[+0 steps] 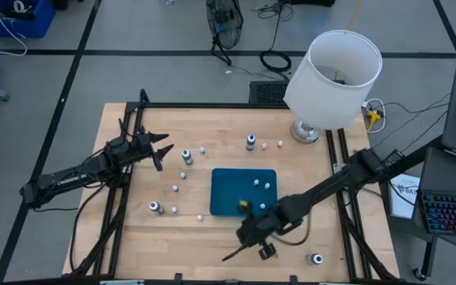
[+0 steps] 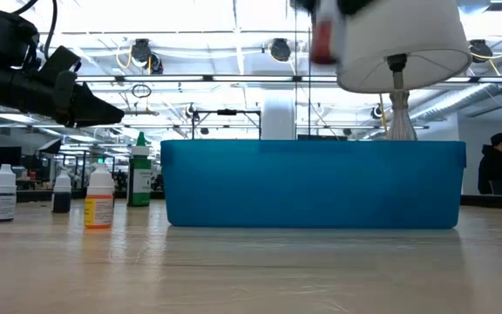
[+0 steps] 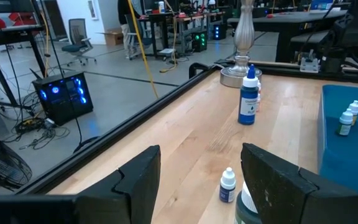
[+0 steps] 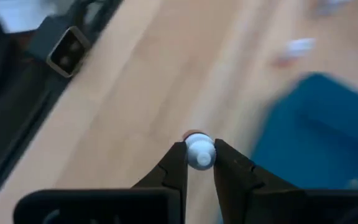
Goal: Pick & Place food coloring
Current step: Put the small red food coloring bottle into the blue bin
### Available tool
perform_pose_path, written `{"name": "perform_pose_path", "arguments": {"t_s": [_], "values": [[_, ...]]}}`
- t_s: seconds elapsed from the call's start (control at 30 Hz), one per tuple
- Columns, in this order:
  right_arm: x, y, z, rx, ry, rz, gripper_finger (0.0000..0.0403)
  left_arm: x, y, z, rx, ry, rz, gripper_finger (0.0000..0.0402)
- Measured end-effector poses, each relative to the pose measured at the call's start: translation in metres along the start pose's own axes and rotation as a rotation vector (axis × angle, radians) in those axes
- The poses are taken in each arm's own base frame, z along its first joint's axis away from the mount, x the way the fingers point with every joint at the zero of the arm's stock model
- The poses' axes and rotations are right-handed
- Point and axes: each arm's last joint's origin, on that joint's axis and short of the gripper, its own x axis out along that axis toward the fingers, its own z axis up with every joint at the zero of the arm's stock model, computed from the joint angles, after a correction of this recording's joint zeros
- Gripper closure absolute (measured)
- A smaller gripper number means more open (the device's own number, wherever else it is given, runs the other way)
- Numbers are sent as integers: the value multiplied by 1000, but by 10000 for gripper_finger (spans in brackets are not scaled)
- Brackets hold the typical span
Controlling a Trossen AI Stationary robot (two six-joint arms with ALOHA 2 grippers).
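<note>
Right claw pinches a small bottle; the rest wait on the table and in the tray.

Table [image 1: 307, 229], teal tray [image 1: 232, 186], then bottles [image 1: 187, 156]: likely light, hard, slick plastic, easily tipped, best gripped at cap or neck. The right gripper [image 4: 199, 163] is closed on a white-capped bottle [image 4: 199, 151] beside the tray's near edge. The left gripper [image 3: 201, 180] hovers wide, empty, near the table's far-left bottles.

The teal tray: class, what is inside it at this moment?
Inside the teal tray, the high view shows three small food coloring bottles near its right side. The right gripper, shut on a white-capped bottle, overlaps the tray's front edge, covering whatever lies beneath.
</note>
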Motion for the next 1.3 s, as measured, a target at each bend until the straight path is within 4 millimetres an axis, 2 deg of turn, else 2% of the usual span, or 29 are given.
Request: {"name": "perform_pose_path", "arguments": {"t_s": [0.17, 0.23, 0.33, 0.43, 0.7, 0.83, 0.97, 1.3], "values": [[-59, -18, -11, 83, 39, -209, 361, 0, 0, 0, 0, 0, 1, 176], [-74, -27, -20, 136, 86, -276, 361, 0, 0, 0, 0, 0, 0, 176], [-81, -40, -35, 222, 155, -324, 361, 0, 0, 0, 0, 0, 0, 176], [-74, -52, -52, 289, 199, -299, 361, 0, 0, 0, 0, 0, 0, 176], [-29, -78, -89, 356, 182, -166, 361, 0, 0, 0, 0, 0, 0, 176], [-14, -88, -108, 397, 184, -138, 361, 0, 0, 0, 0, 0, 0, 176], [-3, -91, -125, 412, 189, -122, 361, 0, 0, 0, 0, 0, 0, 176], [10, -90, -143, 436, 183, -75, 361, 0, 0, 0, 0, 0, 0, 176]]}}
